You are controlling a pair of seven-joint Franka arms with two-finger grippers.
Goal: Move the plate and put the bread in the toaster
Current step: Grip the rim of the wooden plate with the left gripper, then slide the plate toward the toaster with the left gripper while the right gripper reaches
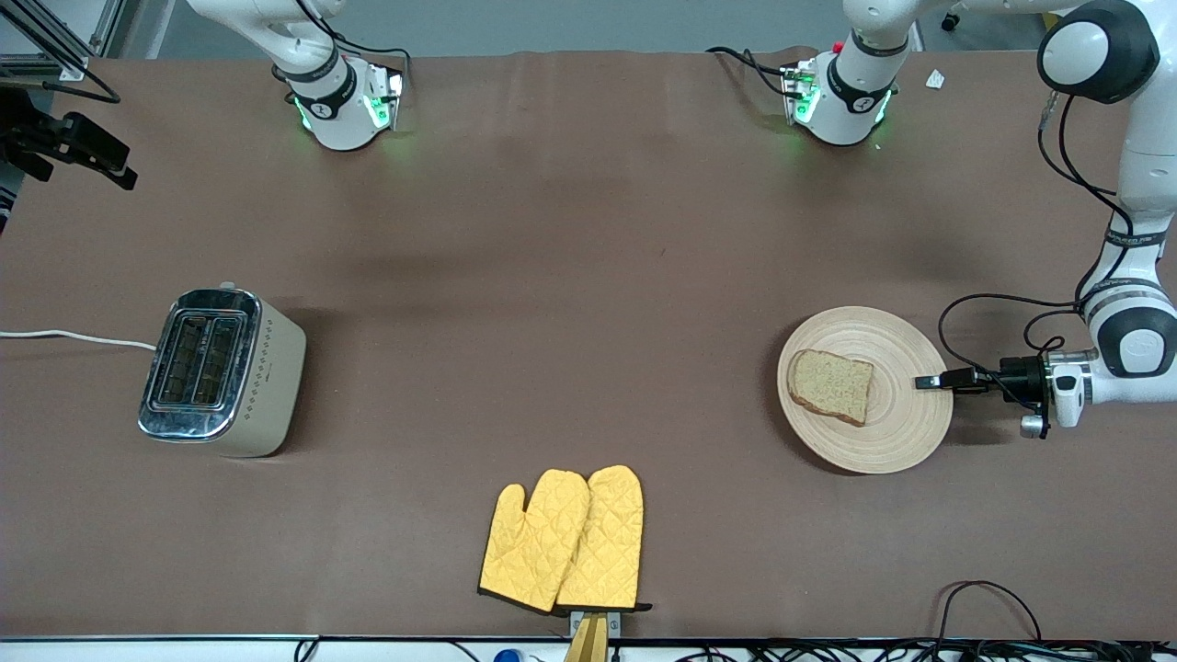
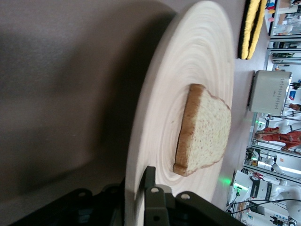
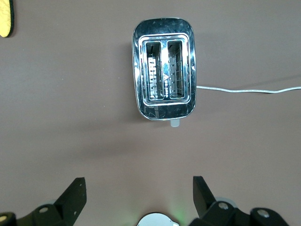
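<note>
So the left gripper [image 1: 927, 382] is down low at the plate [image 1: 897, 414], lying sideways with its fingers pinched on the plate's rim at the edge toward the left arm's end of the table; in the left wrist view one finger [image 2: 149, 188] sits on top of the rim. The bread [image 1: 831, 385] lies flat on that plate, off-centre, on the part away from the gripper. The right gripper [image 3: 139, 195] is spread wide and hangs up in the air over the toaster [image 1: 221, 370], which stands upright toward the right arm's end of the table, both slots empty, white cord [image 1: 74, 337] trailing off the table edge. A pair of yellow oven mitts [image 1: 563, 540] lies nearer the front camera, about midway between toaster and plate.
</note>
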